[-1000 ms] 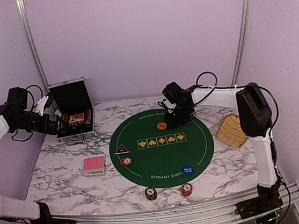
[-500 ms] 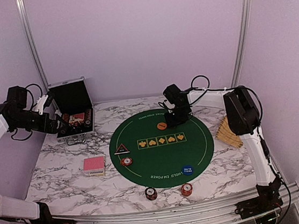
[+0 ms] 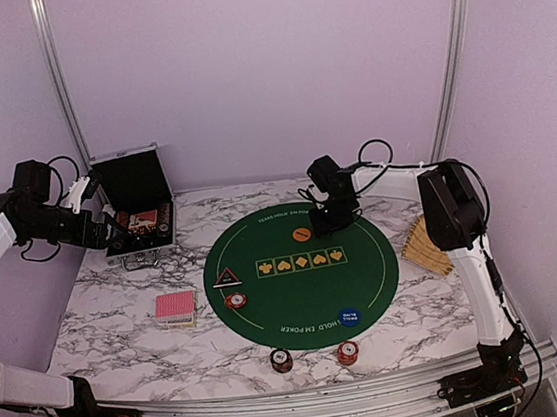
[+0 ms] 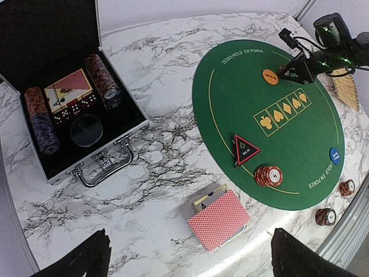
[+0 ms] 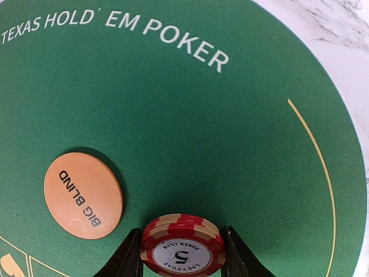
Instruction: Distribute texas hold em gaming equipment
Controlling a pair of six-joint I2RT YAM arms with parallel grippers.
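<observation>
My right gripper (image 3: 325,223) (image 5: 183,257) is shut on a small stack of red poker chips (image 5: 182,232), low over the far part of the green mat (image 3: 366,269), just right of the orange BIG BLIND button (image 3: 302,233) (image 5: 83,195). My left gripper (image 3: 110,231) (image 4: 193,259) is open and empty, high over the left side. Below it lies the pink-red card deck (image 3: 176,306) (image 4: 219,219). On the mat are the black triangular marker (image 3: 227,278) (image 4: 244,149), a chip stack (image 3: 235,300) (image 4: 268,175) and the blue button (image 3: 348,315) (image 4: 335,156).
The open silver-edged black case (image 3: 138,209) (image 4: 124,135) stands at the far left, holding chips and cards. Two chip stacks (image 3: 282,360) (image 3: 347,352) sit on the marble in front of the mat. A tan slatted fan-shaped piece (image 3: 431,243) lies at the right edge.
My right gripper has shifted slightly right beside the orange button, still holding the chips, and its arm has folded in. The left arm has not moved.
</observation>
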